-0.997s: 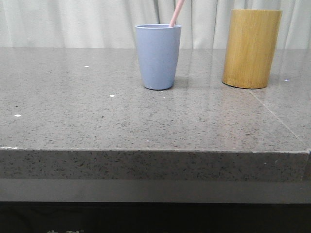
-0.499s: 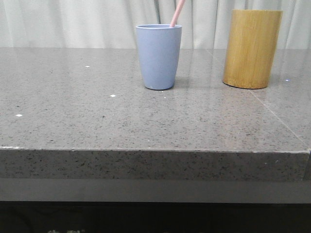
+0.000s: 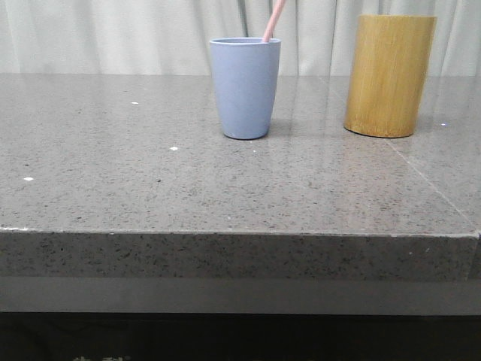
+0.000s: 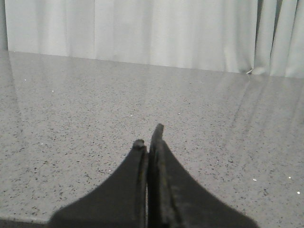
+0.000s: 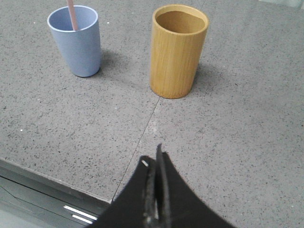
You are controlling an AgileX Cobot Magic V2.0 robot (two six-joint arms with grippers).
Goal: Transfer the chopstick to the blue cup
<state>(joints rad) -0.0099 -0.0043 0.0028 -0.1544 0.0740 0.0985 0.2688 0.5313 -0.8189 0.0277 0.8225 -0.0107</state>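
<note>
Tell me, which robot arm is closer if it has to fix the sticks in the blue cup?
Probably the right. Its shut gripper looks at the blue cup, the sticks and the bamboo holder. The left gripper, also shut, sees only bare table.

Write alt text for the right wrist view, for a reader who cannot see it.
A light blue tapered plastic cup holding a thin pale pink chopstick stands on a speckled grey stone table, apart from a taller, empty yellow-brown bamboo cylinder beside it. In the foreground, the right gripper is shut on nothing, away from both.
</note>
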